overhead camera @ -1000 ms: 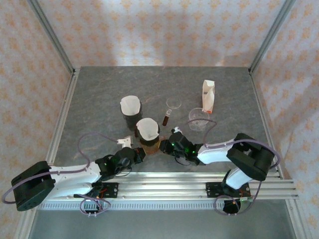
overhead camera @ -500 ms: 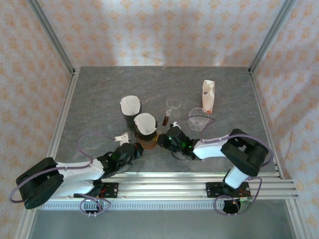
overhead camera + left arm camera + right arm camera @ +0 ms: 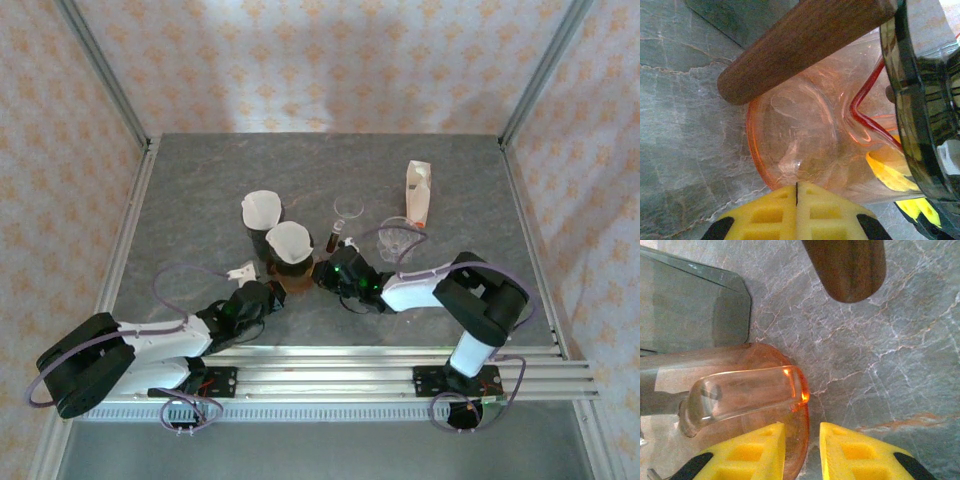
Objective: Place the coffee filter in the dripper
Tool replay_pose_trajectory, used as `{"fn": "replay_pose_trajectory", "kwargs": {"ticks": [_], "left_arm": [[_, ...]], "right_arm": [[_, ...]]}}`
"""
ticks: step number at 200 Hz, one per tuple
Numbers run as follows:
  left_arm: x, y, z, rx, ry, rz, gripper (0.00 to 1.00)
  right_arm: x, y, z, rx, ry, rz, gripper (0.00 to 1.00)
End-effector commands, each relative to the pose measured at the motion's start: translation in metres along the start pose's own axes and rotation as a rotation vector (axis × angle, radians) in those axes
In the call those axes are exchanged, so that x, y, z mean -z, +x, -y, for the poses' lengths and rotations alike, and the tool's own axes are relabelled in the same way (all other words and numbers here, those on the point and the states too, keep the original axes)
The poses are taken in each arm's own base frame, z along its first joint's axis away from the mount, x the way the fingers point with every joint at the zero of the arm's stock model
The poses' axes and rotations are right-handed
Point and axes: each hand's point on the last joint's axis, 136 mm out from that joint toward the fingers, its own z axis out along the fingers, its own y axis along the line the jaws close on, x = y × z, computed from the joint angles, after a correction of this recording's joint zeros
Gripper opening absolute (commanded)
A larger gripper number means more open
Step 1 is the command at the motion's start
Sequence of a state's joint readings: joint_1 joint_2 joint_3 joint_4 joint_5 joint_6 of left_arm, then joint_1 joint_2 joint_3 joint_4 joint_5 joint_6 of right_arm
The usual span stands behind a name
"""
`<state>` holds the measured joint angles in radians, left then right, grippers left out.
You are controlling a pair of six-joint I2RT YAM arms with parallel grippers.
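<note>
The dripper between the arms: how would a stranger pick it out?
On the grey stone table, two dark drippers stand left of centre, each holding a white filter. It is the nearer dripper, sitting on an amber glass server; the other dripper rests on a dark base.

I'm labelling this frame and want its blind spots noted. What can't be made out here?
- Top view: how deep the coffee filter sits in the dripper; too small.
- Left wrist view: the dripper's top, cut off by the right edge.
- Right wrist view: whether the right gripper touches the amber server's rim between its pads; depth unclear.
</note>
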<state>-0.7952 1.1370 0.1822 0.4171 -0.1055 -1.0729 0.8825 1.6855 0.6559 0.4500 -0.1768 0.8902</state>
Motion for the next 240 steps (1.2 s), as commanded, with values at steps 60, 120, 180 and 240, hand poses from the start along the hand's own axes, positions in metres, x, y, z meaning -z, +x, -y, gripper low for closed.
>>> {"fn": "replay_pose_trajectory", "kwargs": {"ticks": [60,120,180,240], "left_arm": [[0.008,-0.011,0.007,0.025,0.015,0.01,0.01],[0.034,-0.011,0.001,0.057,0.021,-0.014,0.21],[0.081,-0.026,-0.009,0.106,0.062,0.036,0.36],[0.129,-0.061,0.003,0.052,0.135,0.168,0.6]], "right_arm": [[0.006,-0.006,0.007,-0.002,0.048,0.011,0.32],[0.035,0.0,0.017,0.015,0.109,0.014,0.46],[0.101,-0.025,0.02,0.127,0.261,0.078,0.57],[0.144,-0.115,-0.015,0.196,0.301,0.198,0.6]]}}
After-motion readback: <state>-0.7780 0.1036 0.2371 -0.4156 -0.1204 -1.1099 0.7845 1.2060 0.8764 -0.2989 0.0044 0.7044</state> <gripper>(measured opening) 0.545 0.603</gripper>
